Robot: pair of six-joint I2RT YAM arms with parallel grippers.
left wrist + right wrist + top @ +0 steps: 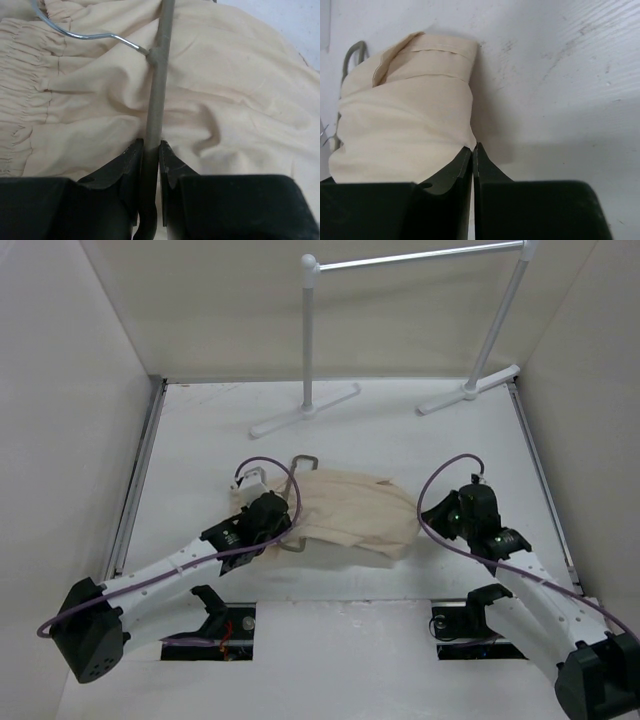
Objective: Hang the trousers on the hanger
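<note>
The beige trousers (350, 510) lie folded on the white table, draped over the hanger (303, 461), whose rounded corners stick out at the cloth's left edge. In the left wrist view my left gripper (151, 145) is shut on the hanger's grey-brown bar (159, 75), with the metal hook (85, 35) lying on the trousers (235, 90). In the top view the left gripper (280, 522) sits at the cloth's left edge. My right gripper (472, 146) is shut, pinching the near corner of the trousers (405, 125) at their right edge (428, 520). A hanger corner (352, 55) shows beyond.
A white tubular garment rack (310, 340) stands at the back of the table, its feet (305, 412) reaching forward. White walls enclose the left, right and back. Purple cables loop over both arms.
</note>
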